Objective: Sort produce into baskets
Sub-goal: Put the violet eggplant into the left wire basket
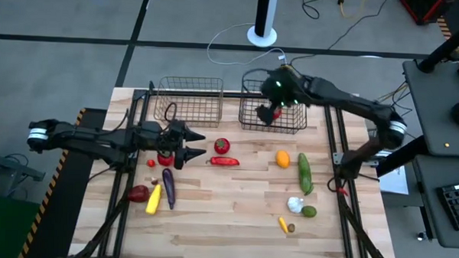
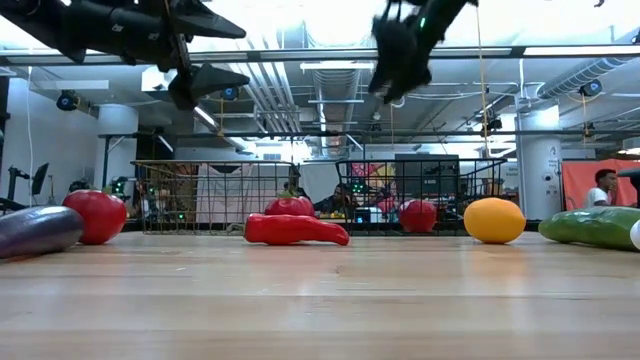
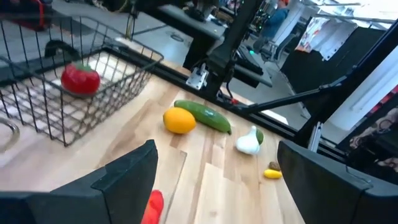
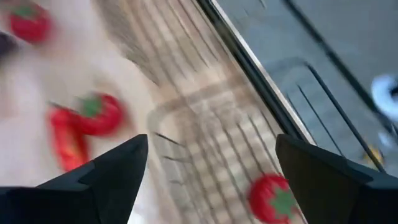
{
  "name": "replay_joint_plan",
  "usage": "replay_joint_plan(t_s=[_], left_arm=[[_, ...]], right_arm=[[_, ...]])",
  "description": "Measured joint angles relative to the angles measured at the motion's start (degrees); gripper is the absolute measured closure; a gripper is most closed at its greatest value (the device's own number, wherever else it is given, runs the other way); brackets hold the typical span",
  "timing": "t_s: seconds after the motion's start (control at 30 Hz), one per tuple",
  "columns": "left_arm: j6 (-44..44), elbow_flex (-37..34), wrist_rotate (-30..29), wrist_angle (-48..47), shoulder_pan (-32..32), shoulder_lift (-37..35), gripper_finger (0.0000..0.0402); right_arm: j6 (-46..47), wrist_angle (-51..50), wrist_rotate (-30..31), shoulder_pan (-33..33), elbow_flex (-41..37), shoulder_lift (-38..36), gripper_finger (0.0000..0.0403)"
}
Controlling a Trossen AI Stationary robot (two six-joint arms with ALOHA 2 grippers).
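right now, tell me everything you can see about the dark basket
The dark basket is a rectangular, open-top box of thin dark wire mesh, standing upright at the table's far edge, beside the copper basket and apart from it. One red tomato lies inside on its mesh floor. The right gripper hangs above it, jaws open, holding nothing and not touching the wire.

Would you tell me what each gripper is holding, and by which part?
Nothing: the left gripper and right gripper are both open and empty.

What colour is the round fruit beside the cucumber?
Orange-yellow; the fruit shows best in the left wrist view.
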Motion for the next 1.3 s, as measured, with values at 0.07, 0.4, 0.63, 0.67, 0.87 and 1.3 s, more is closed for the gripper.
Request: replay_joint_plan(t_s=[0.07,0.4,0.63,0.67,0.87,1.3], left_arm=[[-1.8,0.0,0.0,0.0,-0.5,0.9,0.0088],[-13.7,5.8,-4.6,-12.3,-10.3,7.6,0.0088],[-25.3,22.3,-18.7,-45.4,-19.8,16.8,0.0088],[-27.4,24.2,-18.9,-49.3,-20.2,18.1,0.0088],[-42.0,31.0,-11.0,-63.6,-22.6,24.3,0.0088],[-65.0,33.5,-5.0,-84.9,-29.7,30.7,0.0088]], right_arm=[[1.3,4.0,1.9,3.8,-3.0,-3.5,0.0058],[6.7,14.9,14.0,17.6,-15.3,-11.8,0.0058],[8.1,17.4,14.8,19.7,-18.9,-11.3,0.0058],[7.9,18.1,14.7,19.7,-19.4,-11.3,0.0058],[6.6,18.8,14.7,19.6,-20.8,-11.3,0.0058],[5.7,18.8,14.6,20.3,-21.0,-11.3,0.0058]])
